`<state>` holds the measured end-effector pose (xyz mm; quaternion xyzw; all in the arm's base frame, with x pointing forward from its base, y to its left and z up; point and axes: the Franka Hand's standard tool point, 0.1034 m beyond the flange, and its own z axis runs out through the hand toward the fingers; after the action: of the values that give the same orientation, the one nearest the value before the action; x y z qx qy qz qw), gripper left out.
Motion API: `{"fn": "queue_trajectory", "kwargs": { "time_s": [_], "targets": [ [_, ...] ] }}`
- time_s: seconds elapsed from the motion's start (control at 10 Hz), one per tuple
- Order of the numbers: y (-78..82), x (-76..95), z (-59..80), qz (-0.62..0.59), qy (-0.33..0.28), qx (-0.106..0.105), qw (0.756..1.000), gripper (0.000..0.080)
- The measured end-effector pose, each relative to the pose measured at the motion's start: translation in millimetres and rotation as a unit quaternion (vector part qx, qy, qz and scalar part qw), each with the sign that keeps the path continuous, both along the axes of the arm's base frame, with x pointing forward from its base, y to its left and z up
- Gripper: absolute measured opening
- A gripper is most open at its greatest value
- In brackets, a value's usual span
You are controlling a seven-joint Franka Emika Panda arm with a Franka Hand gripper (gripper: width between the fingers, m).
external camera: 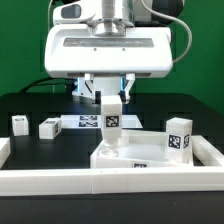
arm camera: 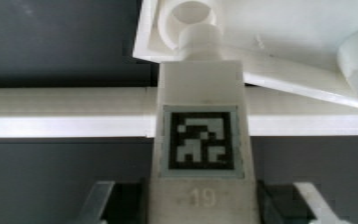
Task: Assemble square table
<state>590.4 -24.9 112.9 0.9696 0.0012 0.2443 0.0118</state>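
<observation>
The square tabletop (external camera: pixel 150 152) lies flat at the exterior view's front right, its raised rim up. My gripper (external camera: pixel 111 93) is shut on the top of a white tagged leg (external camera: pixel 111 122) and holds it upright over the tabletop's near-left corner. In the wrist view the leg (arm camera: pixel 201 110) runs from my gripper (arm camera: pixel 201 206) to the tabletop (arm camera: pixel 274 45), its round tip at a corner hole (arm camera: pixel 194 14). A second leg (external camera: pixel 179 137) stands on the tabletop's right side. Two loose legs (external camera: pixel 19 123) (external camera: pixel 48 127) lie on the table at the left.
The marker board (external camera: pixel 86 122) lies behind the held leg. A long low white border wall (external camera: pixel 90 181) runs along the front and turns back at both ends; it crosses the wrist view (arm camera: pixel 69 112) too. The robot's white base (external camera: pixel 108 50) stands at the back.
</observation>
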Motion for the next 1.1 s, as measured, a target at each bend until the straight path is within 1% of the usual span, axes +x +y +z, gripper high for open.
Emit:
{"fn": "queue_trajectory", "kwargs": {
  "time_s": [0.1,0.2,0.3,0.5,0.6,1.1],
  "targets": [
    [-2.4,-0.3,-2.3,-0.001,-0.01,-0.006,1.0,0.0292],
    [-2.6,-0.8,-3.2,-0.001,-0.009,-0.005,1.0,0.0292],
    [-5.9,0.5,-2.1,-0.004,-0.023,-0.011,1.0,0.0292],
    [-5.0,-0.6,-2.3,-0.005,-0.021,-0.01,1.0,0.0292],
    [-2.2,-3.2,-4.4,-0.003,-0.019,-0.01,1.0,0.0292],
    [-1.3,-11.9,-13.6,-0.002,-0.014,-0.012,1.0,0.0292]
  ]
}}
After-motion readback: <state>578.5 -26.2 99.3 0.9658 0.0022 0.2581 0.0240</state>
